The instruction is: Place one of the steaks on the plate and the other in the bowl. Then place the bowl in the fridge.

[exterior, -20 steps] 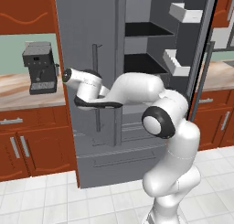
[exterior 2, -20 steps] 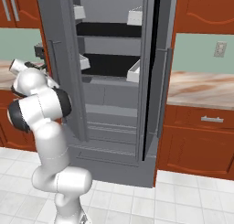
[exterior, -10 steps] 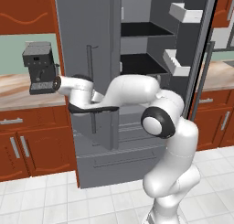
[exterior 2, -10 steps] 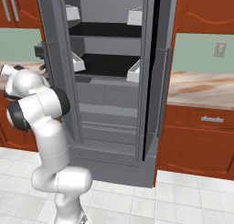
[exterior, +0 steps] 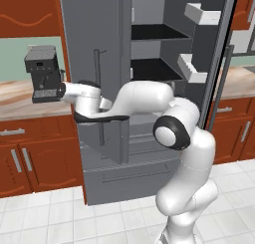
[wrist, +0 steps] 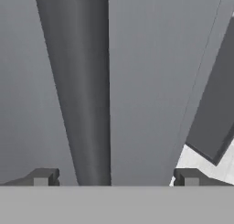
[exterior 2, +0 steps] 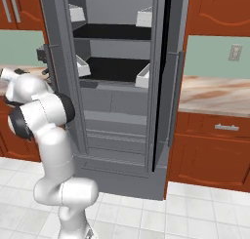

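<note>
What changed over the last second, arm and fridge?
The arm swung left, carrying the gripper to the fridge door's vertical handle; the jaws, now wide, hold nothing. Fridge doors stayed open, the left one swinging wider with its white bins, shelves unchanged, base parked.

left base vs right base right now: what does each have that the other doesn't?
Left base: the whole coffee machine on the counter, plus the arm reaching across the left fridge door. Right base: a wall outlet and a longer counter stretch right of the fridge. Both: the open fridge with dark shelves, white door bins, red cabinets.
</note>
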